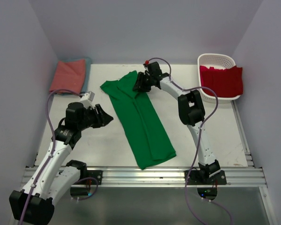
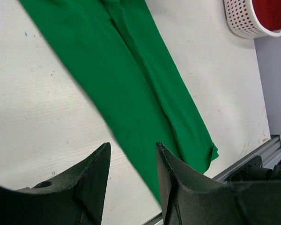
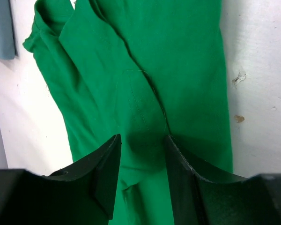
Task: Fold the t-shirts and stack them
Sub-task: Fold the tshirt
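The bright green t-shirt (image 1: 140, 122) lies on the table as a long strip folded lengthwise, running from far left to near right. My right gripper (image 1: 139, 83) sits on its far end. In the right wrist view its jaws (image 3: 143, 137) stand apart, pressed onto the green cloth (image 3: 178, 61), which wrinkles up between them. My left gripper (image 1: 107, 117) hovers just left of the strip's middle. It is open and empty (image 2: 133, 146), and the green t-shirt's (image 2: 131, 79) edge passes under it. A salmon-pink t-shirt (image 1: 68, 75) lies folded on a teal-blue one (image 1: 88, 70) at the far left.
A white lattice basket (image 1: 215, 57) stands at the far right corner with a red t-shirt (image 1: 222, 79) draped over its rim. Walls close in the table on three sides. An aluminium rail (image 1: 145, 174) runs along the near edge.
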Controlling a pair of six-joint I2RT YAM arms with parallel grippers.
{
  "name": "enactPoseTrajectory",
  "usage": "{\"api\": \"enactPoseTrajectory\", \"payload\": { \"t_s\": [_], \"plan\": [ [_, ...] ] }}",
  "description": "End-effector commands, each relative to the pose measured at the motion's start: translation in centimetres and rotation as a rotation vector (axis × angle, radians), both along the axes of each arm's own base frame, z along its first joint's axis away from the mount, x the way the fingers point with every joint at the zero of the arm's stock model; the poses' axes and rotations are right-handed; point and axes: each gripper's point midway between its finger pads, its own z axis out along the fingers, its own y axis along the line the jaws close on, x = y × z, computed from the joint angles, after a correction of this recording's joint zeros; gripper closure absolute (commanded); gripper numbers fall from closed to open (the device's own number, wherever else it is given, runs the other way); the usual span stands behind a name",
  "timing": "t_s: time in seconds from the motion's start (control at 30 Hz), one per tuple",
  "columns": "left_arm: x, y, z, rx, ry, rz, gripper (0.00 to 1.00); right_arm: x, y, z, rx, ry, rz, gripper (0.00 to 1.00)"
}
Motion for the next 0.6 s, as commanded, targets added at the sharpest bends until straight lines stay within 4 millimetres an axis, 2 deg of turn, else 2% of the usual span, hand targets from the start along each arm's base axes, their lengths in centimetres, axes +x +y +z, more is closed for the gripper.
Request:
{"api": "enactPoseTrajectory", "payload": {
  "t_s": [0.0,0.17,0.2,0.27,0.4,0.47,0.5,0.53,0.57],
  "plan": [
    [-0.4,0.4,-0.2,0.022,-0.008,0.000,0.53,0.9,1.3,3.7,0.065,-0.060,0.019,0.55],
    [-0.5,0.5,-0.8,0.032,0.003,0.000,0.53,0.4,1.6,3.2,0.084,-0.048,0.041,0.77],
    [-0.5,0.5,-0.9,0.033,0.006,0.000,0.53,0.1,1.8,3.0,0.094,-0.041,0.052,0.88],
    [-0.6,0.6,-1.2,0.037,0.009,0.000,0.53,0.0,2.0,3.3,0.115,-0.043,0.061,0.98],
    [-0.8,0.8,-1.2,0.047,0.009,0.005,0.53,-0.4,2.3,3.3,0.135,-0.037,0.082,1.00],
    [-0.9,0.9,-1.0,0.051,0.000,0.006,0.53,-0.2,1.9,4.0,0.112,-0.067,0.065,1.00],
    [-0.9,1.0,-1.1,0.054,0.005,0.009,0.53,-0.3,1.3,3.3,0.082,-0.065,0.049,0.98],
    [-1.0,1.0,-1.0,0.054,-0.001,0.008,0.53,0.5,0.2,4.3,0.032,-0.108,-0.006,0.92],
    [-1.0,1.0,-1.0,0.054,-0.002,0.008,0.53,0.6,-0.9,3.9,-0.023,-0.105,-0.044,0.92]
  ]
}}
